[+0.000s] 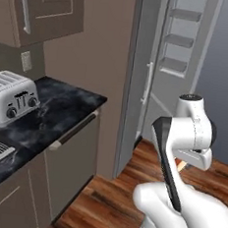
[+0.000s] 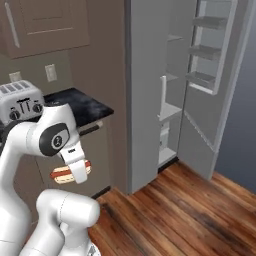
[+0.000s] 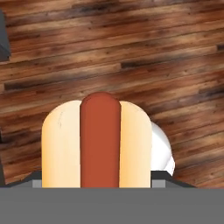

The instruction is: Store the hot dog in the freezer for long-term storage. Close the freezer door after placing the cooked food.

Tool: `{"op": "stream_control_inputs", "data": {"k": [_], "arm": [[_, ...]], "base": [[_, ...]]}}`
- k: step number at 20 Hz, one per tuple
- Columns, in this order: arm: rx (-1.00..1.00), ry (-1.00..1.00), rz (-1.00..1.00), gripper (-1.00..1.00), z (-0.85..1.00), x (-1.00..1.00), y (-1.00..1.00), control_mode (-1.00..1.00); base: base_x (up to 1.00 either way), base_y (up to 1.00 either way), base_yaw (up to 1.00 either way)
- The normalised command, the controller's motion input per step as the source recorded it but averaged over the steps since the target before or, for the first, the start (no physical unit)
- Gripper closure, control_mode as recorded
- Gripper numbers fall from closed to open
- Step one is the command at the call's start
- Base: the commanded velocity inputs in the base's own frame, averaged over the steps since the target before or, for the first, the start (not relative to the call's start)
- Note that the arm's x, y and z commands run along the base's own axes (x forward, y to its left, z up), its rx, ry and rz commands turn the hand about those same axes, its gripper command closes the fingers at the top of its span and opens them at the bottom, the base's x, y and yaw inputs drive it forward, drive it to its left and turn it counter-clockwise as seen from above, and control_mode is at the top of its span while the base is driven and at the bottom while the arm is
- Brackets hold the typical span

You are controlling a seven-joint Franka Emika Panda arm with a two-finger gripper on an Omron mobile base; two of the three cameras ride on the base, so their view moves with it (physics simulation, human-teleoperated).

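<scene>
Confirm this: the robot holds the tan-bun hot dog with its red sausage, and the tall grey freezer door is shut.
Not quite. The tan-bun hot dog is held in the gripper, but the tall grey freezer door stands open, as the right base view shows.

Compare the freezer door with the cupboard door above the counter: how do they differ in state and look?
The freezer door stands swung wide open, its inner bins showing; the cupboard door is shut. The freezer door is light grey and tall, reaching nearly to the floor; the cupboard door is brown with a recessed panel and hangs high on the wall. Both carry a slim vertical handle.
</scene>
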Motion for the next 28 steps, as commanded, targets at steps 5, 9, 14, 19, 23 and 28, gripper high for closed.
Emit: {"op": "stream_control_inputs", "data": {"k": [5, 9, 14, 19, 23, 28], "arm": [[0.0, 0.0, 0.0, 1.0, 0.0, 0.0, 0.0, 1.0], [0.0, 0.0, 0.0, 1.0, 0.0, 0.0, 0.0, 1.0], [0.0, 0.0, 0.0, 1.0, 0.0, 0.0, 0.0, 1.0], [0.0, 0.0, 0.0, 1.0, 0.0, 0.0, 0.0, 1.0], [0.0, 0.0, 0.0, 1.0, 0.0, 0.0, 0.0, 1.0], [0.0, 0.0, 0.0, 1.0, 0.0, 0.0, 0.0, 1.0]], "base": [[0.19, -0.38, -0.13], [0.48, -0.73, 0.2], [0.66, -0.81, 0.31], [0.58, -0.59, 0.32], [0.38, -0.77, 0.39], [0.23, -0.67, 0.38]]}}
